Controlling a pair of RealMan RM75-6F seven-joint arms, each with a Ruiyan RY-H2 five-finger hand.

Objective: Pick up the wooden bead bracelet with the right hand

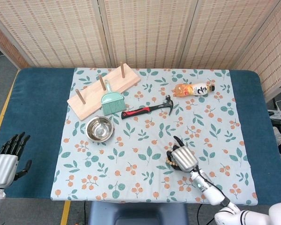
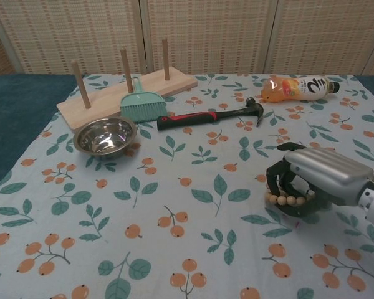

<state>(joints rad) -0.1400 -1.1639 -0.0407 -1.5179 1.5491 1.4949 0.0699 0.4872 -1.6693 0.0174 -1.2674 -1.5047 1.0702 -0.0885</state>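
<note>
Right robot hand (image 2: 315, 180) curls its fingers around the round wooden bead bracelet (image 2: 288, 200), grasp looks made; next, lift off the tabletop (image 2: 193, 249).

A drink bottle (image 2: 297, 88) at the upper right of the chest view carries a label with large dark characters. They are too blurred to read. No other writing shows.

One wooden bead bracelet (image 2: 288, 200), one hammer (image 1: 147, 109), one steel bowl (image 1: 99, 128), one teal brush (image 1: 111, 101), one orange drink bottle (image 1: 193, 89), and one pegboard (image 1: 103, 90) with apparently three pegs.
</note>
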